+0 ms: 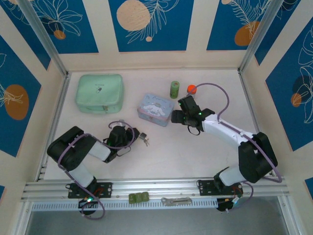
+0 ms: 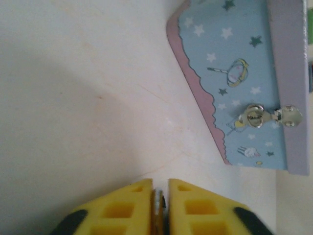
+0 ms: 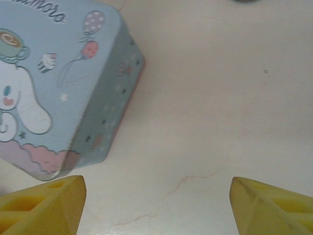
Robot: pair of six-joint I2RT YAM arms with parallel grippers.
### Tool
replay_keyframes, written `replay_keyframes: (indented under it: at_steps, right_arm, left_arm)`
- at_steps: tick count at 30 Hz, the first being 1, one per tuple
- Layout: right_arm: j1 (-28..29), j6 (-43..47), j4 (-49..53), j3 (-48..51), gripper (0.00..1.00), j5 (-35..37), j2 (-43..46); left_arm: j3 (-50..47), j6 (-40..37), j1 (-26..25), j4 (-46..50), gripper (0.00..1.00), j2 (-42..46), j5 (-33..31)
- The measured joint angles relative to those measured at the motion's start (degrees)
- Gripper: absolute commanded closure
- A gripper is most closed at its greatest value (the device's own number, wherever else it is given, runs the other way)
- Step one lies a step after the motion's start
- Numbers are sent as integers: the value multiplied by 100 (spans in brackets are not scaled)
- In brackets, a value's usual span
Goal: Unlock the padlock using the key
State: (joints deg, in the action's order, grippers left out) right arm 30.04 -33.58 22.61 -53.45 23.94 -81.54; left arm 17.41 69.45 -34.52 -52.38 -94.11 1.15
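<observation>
My left gripper [image 1: 133, 135] lies low on the table, left of centre, pointing toward the pale blue tin [image 1: 155, 109]. At its fingertips sits the small dark padlock [image 1: 144, 139] with silvery bits on it. In the left wrist view the yellow fingers [image 2: 128, 205] stand almost together around a thin silvery metal piece [image 2: 158, 208] that looks like the key; I cannot tell it apart from the padlock there. The tin's front with its silver latch [image 2: 255, 116] lies ahead. My right gripper [image 1: 182, 117] hovers just right of the tin, its fingers [image 3: 44, 205] wide apart over bare table.
A mint green case [image 1: 99, 93] stands at the back left. A small green cylinder [image 1: 174, 89] and an orange-capped bottle [image 1: 191, 89] sit behind the tin. Green blocks [image 1: 138, 198] and a metal tool [image 1: 176, 200] rest on the front rail.
</observation>
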Motion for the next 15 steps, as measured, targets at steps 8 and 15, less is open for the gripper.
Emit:
replay_keyframes:
  at_steps: [8, 15]
  right_arm:
    - [-627, 85, -245, 422, 23, 35, 459]
    - [-1176, 321, -398, 680, 22, 57, 846]
  left_arm:
    - [151, -319, -11, 957, 51, 608, -280]
    - [243, -796, 107, 2203, 21, 1582, -568]
